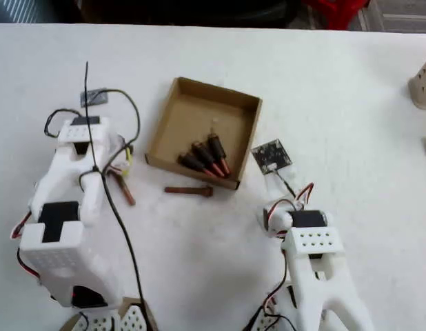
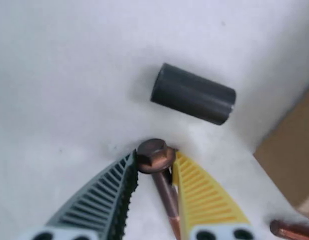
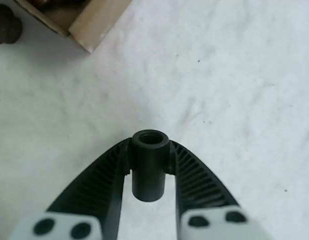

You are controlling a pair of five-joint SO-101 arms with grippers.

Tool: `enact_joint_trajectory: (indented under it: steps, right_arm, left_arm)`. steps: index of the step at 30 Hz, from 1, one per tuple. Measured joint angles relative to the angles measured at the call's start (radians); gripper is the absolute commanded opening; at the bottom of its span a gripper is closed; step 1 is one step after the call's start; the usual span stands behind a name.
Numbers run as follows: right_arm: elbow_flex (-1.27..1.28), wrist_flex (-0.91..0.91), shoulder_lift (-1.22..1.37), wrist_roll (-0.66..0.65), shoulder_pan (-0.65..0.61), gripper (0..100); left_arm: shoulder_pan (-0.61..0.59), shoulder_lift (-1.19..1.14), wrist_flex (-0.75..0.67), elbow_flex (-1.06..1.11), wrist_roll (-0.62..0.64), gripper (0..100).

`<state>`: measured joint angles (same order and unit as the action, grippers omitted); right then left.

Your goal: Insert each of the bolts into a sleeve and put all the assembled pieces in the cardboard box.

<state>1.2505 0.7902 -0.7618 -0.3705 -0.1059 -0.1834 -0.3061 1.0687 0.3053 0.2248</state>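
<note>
My left gripper (image 2: 153,162) is shut on a copper bolt (image 2: 155,155), gripping just under its hex head. Just beyond the head, a black sleeve (image 2: 193,93) lies on its side on the white table. In the high view this bolt (image 1: 122,187) sticks out beside the left arm (image 1: 68,179). My right gripper (image 3: 149,150) is shut on another black sleeve (image 3: 149,170), bore facing outward. The cardboard box (image 1: 173,110) holds three assembled pieces (image 1: 205,157). A second copper bolt (image 1: 189,190) lies loose just in front of the box.
The right arm (image 1: 316,262) stands at the front right, with a small circuit board (image 1: 271,157) beside the box. A box corner (image 3: 79,20) and a bolt head (image 3: 5,27) show in the right wrist view. Cables trail over the left arm.
</note>
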Motion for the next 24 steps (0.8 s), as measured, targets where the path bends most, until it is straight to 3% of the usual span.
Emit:
enact_joint_trajectory:
  steps: [8, 18, 24]
  right_arm:
    - [0.000, 0.000, 0.000, 0.000, 0.000, 1.7]
    - [0.000, 0.000, 0.000, 0.000, 0.000, 1.7]
    - [0.000, 0.000, 0.000, 0.000, 0.000, 1.7]
  left_arm:
    - [0.021, 0.011, -0.017, 0.005, -0.055, 21]
    - [0.038, 0.083, -0.009, 0.023, -0.023, 19]
    - [0.064, 0.233, -0.038, 0.203, -0.014, 19]
